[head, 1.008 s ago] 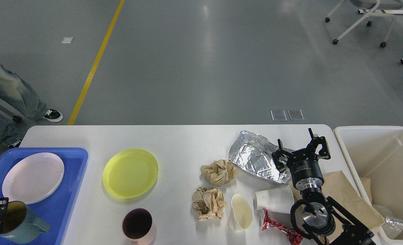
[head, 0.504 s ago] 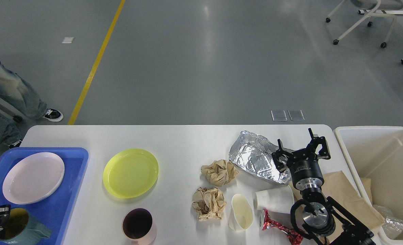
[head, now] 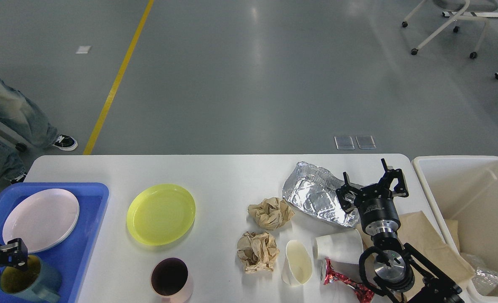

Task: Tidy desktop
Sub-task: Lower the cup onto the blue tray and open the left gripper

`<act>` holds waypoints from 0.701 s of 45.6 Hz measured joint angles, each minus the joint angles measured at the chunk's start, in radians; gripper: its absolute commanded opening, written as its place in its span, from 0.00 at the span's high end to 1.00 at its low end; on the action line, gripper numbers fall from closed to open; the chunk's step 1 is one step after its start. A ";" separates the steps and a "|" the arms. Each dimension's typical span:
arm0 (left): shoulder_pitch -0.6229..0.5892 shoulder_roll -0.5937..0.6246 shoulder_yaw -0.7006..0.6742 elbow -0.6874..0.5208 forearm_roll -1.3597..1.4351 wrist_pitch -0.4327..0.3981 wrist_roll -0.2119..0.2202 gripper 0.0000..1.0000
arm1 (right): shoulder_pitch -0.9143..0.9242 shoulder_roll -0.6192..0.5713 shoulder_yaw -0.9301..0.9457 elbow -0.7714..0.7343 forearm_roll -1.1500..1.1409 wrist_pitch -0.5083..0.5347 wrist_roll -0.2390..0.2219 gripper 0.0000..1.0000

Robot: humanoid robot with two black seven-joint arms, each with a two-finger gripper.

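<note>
Silver foil tray (head: 316, 198) lies crumpled on the white worktop (head: 215, 172), below and to the left of the right end effector (head: 373, 183) — its long axis runs from far-left to near-right, and that end effector hovers with jaws spread and empty. Far across, the left end effector (head: 9, 254) sits at the rim of a teal mug (head: 28, 284) in the blue tray (head: 83, 235) — whether it grips, I cannot tell — so the right arm is much nearer the foil and the beige bin (head: 425, 176) beside it.
</note>
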 measured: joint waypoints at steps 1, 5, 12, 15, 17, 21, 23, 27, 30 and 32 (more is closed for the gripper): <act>-0.001 0.002 0.001 -0.003 0.000 0.000 0.000 0.13 | 0.000 0.000 0.000 0.000 0.000 0.000 0.000 0.00; -0.009 0.010 0.009 -0.025 0.000 -0.007 0.000 0.11 | 0.000 0.000 0.000 0.000 0.000 0.000 0.000 0.00; -0.040 0.024 0.016 -0.044 -0.002 -0.032 0.006 0.07 | 0.000 0.000 0.000 0.000 0.000 0.000 0.000 0.00; -0.063 0.029 0.027 -0.046 -0.004 -0.048 0.010 0.06 | 0.000 0.001 0.000 0.000 0.000 0.000 0.000 0.00; -0.087 0.031 0.046 -0.046 -0.006 -0.062 0.010 0.05 | 0.000 0.001 0.000 0.000 0.000 0.000 0.000 0.00; -0.144 0.028 0.097 -0.049 -0.014 -0.089 0.007 0.05 | 0.000 0.001 0.000 0.000 0.000 0.000 0.000 0.00; -0.171 0.025 0.122 -0.056 -0.021 -0.103 0.005 0.04 | 0.000 0.001 0.000 0.000 0.000 0.000 0.000 0.00; -0.249 0.019 0.182 -0.097 -0.040 -0.137 0.002 0.04 | 0.000 0.001 0.000 0.000 0.000 0.000 0.000 0.00; -0.325 0.005 0.236 -0.143 -0.047 -0.155 0.003 0.04 | 0.000 0.001 0.000 0.000 0.000 0.000 0.000 0.00; -0.377 -0.010 0.273 -0.176 -0.049 -0.161 0.002 0.04 | 0.000 0.001 0.000 0.000 0.000 0.000 0.000 0.00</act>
